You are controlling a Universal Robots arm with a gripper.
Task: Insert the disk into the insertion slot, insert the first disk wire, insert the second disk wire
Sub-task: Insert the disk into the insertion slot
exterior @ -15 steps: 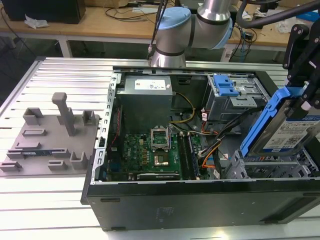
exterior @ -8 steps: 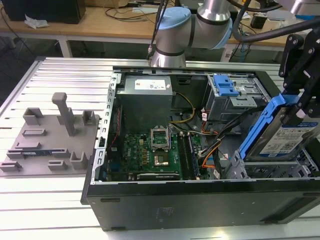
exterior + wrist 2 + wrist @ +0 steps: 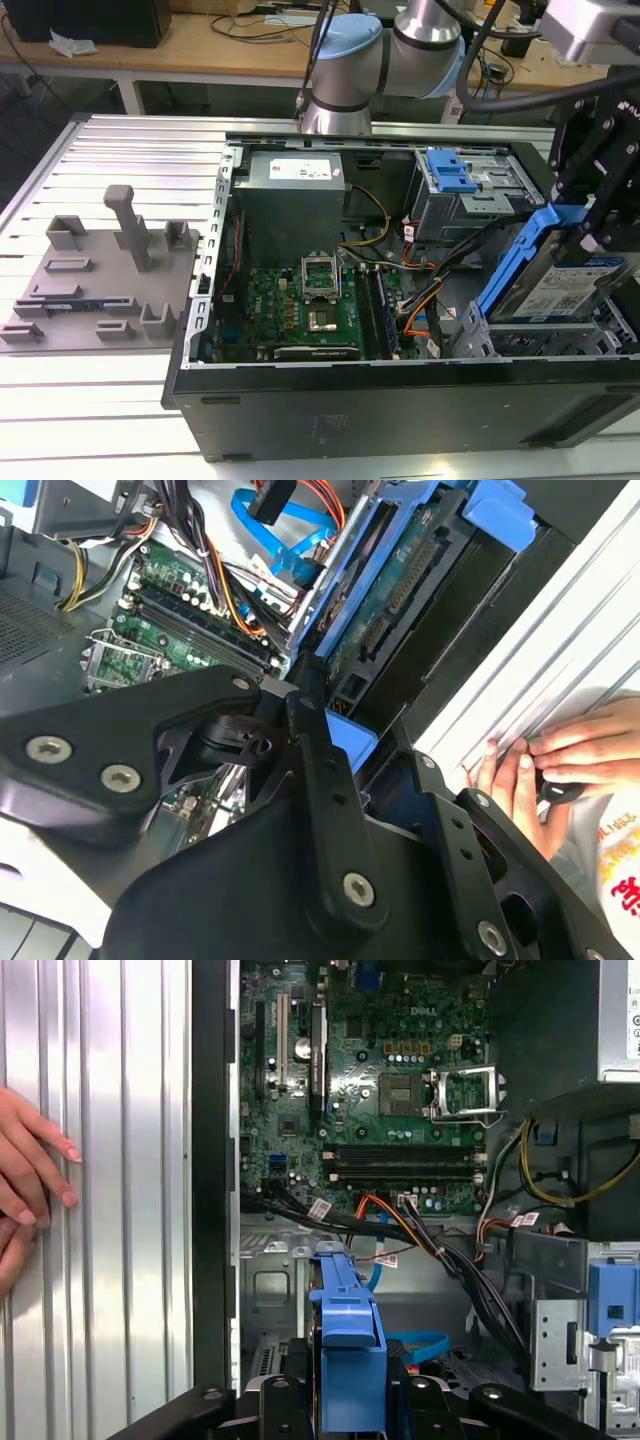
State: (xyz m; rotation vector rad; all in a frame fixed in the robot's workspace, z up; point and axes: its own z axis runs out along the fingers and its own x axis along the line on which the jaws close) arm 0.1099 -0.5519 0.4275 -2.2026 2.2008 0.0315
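On my ribbed aluminium table (image 3: 110, 150), with wooden benches (image 3: 200, 50) behind, the open black computer case (image 3: 400, 410) lies on its side, and a person's hand (image 3: 30, 1185) rests on the slats beside it. My black gripper (image 3: 592, 234) is clamped on the silver blue-framed disk (image 3: 565, 285) at the exterior view's right. The disk's long axis tilts steeply, its lower end just over the grey perforated insertion slot (image 3: 500, 338).

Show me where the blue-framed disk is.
At the exterior view's right, the disk sits tilted in the pincer, over the grey metal cage inside the computer.
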